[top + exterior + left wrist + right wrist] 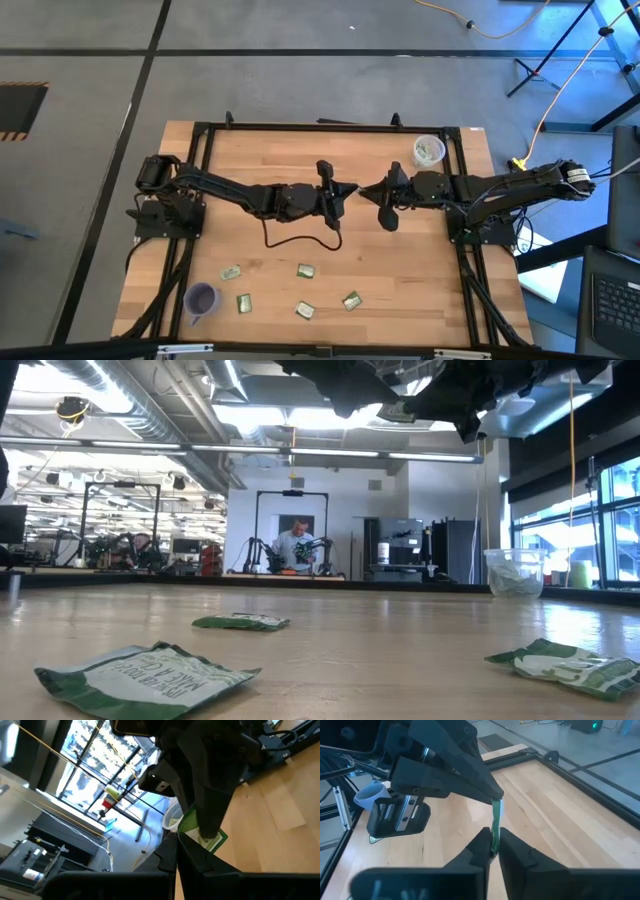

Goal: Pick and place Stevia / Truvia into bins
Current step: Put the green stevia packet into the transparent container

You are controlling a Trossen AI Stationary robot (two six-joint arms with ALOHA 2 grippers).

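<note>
Both grippers meet above the middle of the table, tip to tip, with one green-and-white sachet (495, 822) between them. My left gripper (343, 193) comes from the table's left and my right gripper (366, 192) from the right; both are shut on that sachet. Several more sachets lie flat on the near part of the table, such as one (305, 269) and another (351, 299). The purple cup (201, 298) stands near the near left corner. The translucent white cup (428, 150) stands at the far right with sachets inside. My left gripper pinches one end of the sachet (496, 804) between its two fingertips, reaching level from the table's left. The sachet is lifted clear of the table and stands on edge. My right gripper pinches the opposite end of the same sachet (494, 842) between its fingertips (482, 845), coming level from the table's right. In the left wrist view its finger (210, 805) covers part of the sachet (215, 840).
A black frame rail (330, 127) runs round the table's edges. A black cable (300, 240) loops on the wood below the left arm. In the low view, sachets (145, 680) (570, 665) lie close to the near edge; a person sits far off in the room.
</note>
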